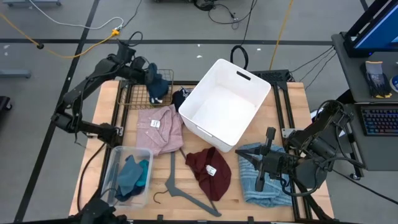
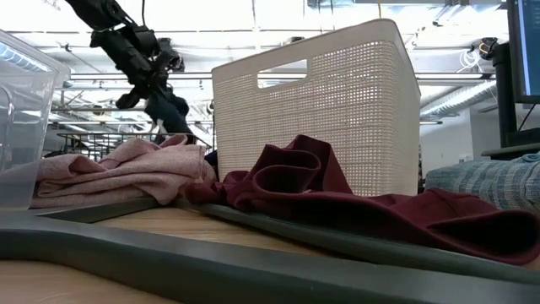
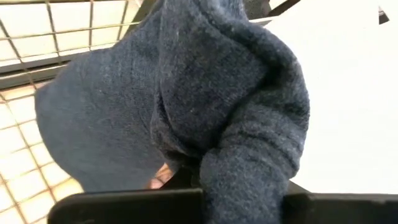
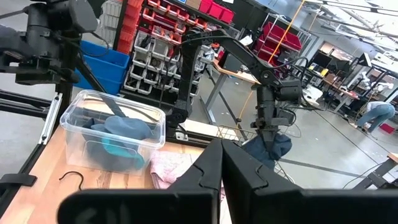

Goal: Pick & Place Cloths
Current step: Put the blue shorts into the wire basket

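Overhead, the left gripper (image 1: 151, 76) hangs beside the white bin (image 1: 225, 103), jaws clamped on a navy cloth (image 1: 158, 87) lifted over a wire rack (image 1: 138, 92). The right gripper (image 1: 260, 178), jaws closed and empty, hovers high over the light-blue cloth (image 1: 264, 180) in front of the bin. From bench level, the navy cloth dangles clear. The carry step looks underway; next it must let go over the rack. Pink cloth (image 1: 160, 129), maroon cloth (image 1: 209, 168) and hanger (image 1: 186, 190) lie near the bin.
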